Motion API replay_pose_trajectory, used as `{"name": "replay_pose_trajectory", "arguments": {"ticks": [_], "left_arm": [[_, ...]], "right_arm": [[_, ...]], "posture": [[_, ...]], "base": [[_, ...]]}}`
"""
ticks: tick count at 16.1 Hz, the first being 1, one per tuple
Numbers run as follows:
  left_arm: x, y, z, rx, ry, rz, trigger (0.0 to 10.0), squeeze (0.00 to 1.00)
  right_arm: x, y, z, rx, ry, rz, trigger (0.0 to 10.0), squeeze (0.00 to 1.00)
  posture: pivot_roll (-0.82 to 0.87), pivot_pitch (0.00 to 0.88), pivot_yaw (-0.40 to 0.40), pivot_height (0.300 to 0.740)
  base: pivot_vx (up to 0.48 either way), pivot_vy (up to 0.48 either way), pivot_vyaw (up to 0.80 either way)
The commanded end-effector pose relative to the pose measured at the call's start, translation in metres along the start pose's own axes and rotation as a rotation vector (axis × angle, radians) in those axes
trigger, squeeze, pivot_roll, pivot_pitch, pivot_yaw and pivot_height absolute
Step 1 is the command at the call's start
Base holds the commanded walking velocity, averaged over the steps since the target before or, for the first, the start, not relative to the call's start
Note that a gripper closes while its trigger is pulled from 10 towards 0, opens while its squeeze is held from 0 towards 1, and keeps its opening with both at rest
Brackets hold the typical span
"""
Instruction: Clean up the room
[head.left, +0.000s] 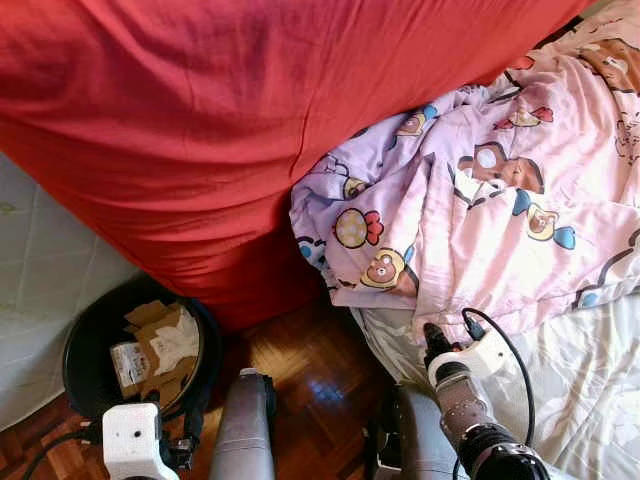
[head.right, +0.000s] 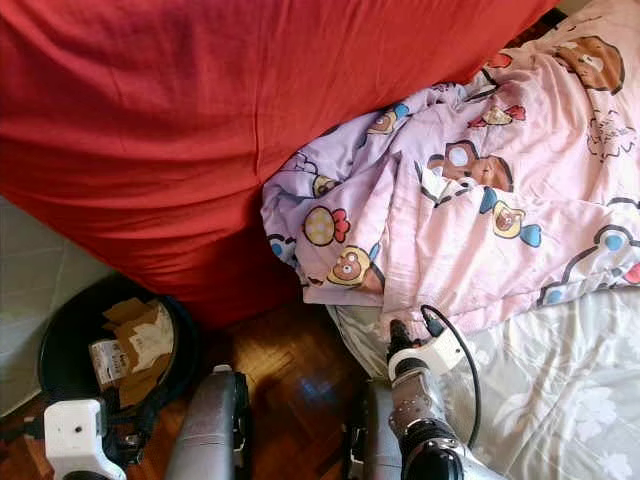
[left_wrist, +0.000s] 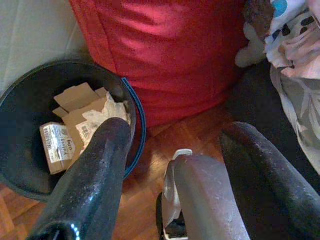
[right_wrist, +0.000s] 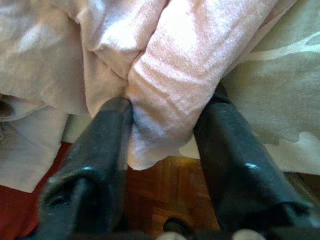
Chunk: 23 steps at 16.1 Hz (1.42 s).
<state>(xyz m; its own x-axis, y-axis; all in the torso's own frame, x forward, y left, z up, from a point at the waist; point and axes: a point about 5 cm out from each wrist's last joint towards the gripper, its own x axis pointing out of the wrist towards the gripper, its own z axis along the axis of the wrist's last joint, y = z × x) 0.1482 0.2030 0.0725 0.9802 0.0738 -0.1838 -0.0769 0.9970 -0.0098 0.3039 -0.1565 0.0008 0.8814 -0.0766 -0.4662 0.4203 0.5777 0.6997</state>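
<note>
A pink blanket (head.left: 500, 200) printed with cartoon bears lies crumpled on a bed, its edge hanging over the side. My right gripper (head.left: 432, 335) is at that hanging edge. In the right wrist view its two black fingers (right_wrist: 107, 130) press on either side of a thick fold of the blanket (right_wrist: 170, 75), and the right gripper (right_wrist: 167, 105) is shut on it. My left gripper (left_wrist: 177, 135) hangs open and holds nothing, just above and beside a black bin (left_wrist: 20, 100).
The black bin (head.left: 85, 340) holds torn cardboard and paper (head.left: 160, 345) and stands on parquet floor (head.left: 310, 370). A big red cushion (head.left: 200, 120) leans over the bin and the bed. A white floral sheet (head.left: 590, 380) covers the mattress. My grey legs (head.left: 245, 430) stand between bin and bed.
</note>
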Motion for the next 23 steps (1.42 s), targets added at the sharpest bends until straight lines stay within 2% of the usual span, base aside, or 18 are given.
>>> {"name": "replay_pose_trajectory", "arguments": {"ticks": [1,8,14,17,19,20,22,23], "left_arm": [[-0.005,0.005,-0.011,0.024,0.061,0.015,10.0,0.0],[0.003,0.007,-0.012,0.027,0.051,0.027,10.0,0.0],[0.03,0.014,-0.014,0.032,0.019,0.052,10.0,0.0],[0.047,0.016,-0.021,0.007,0.018,0.07,10.0,0.0],[0.056,0.017,-0.026,-0.026,0.026,0.079,10.0,0.0],[0.059,0.016,-0.029,-0.035,0.032,0.076,10.0,0.0],[0.064,0.012,-0.034,-0.051,0.037,0.07,10.0,0.0],[0.068,0.009,-0.038,-0.065,0.046,0.066,10.0,0.0]], "right_arm": [[-0.004,-0.007,-0.015,-0.007,0.058,-0.016,0.0,0.0],[-0.001,-0.005,-0.001,-0.06,0.002,-0.013,0.0,0.0],[0.003,-0.008,0.033,-0.094,-0.103,-0.033,0.0,0.0],[-0.001,-0.023,0.042,-0.189,-0.125,-0.048,0.0,0.0],[-0.007,-0.036,0.039,-0.274,-0.124,-0.047,0.0,0.0],[-0.012,-0.046,0.036,-0.294,-0.118,-0.062,0.0,0.0],[-0.023,-0.067,0.028,-0.401,-0.095,-0.077,0.0,0.0],[-0.028,-0.074,0.025,-0.464,-0.089,-0.055,5.5,0.0]], "posture": [[0.25,0.393,0.012,0.636],[0.25,0.351,0.007,0.636],[0.23,0.246,-0.008,0.636],[0.2,0.168,-0.026,0.636],[0.17,0.127,-0.034,0.636],[0.16,0.108,-0.037,0.636],[0.14,0.091,-0.04,0.636],[0.11,0.08,-0.039,0.636]], "base": [[0.0,0.0,0.0],[0.0,0.0,0.0],[0.0,0.0,0.0],[0.0,0.0,0.0],[0.0,0.0,0.0],[0.0,0.0,0.0],[0.0,0.0,0.0],[0.0,0.0,0.0]]}}
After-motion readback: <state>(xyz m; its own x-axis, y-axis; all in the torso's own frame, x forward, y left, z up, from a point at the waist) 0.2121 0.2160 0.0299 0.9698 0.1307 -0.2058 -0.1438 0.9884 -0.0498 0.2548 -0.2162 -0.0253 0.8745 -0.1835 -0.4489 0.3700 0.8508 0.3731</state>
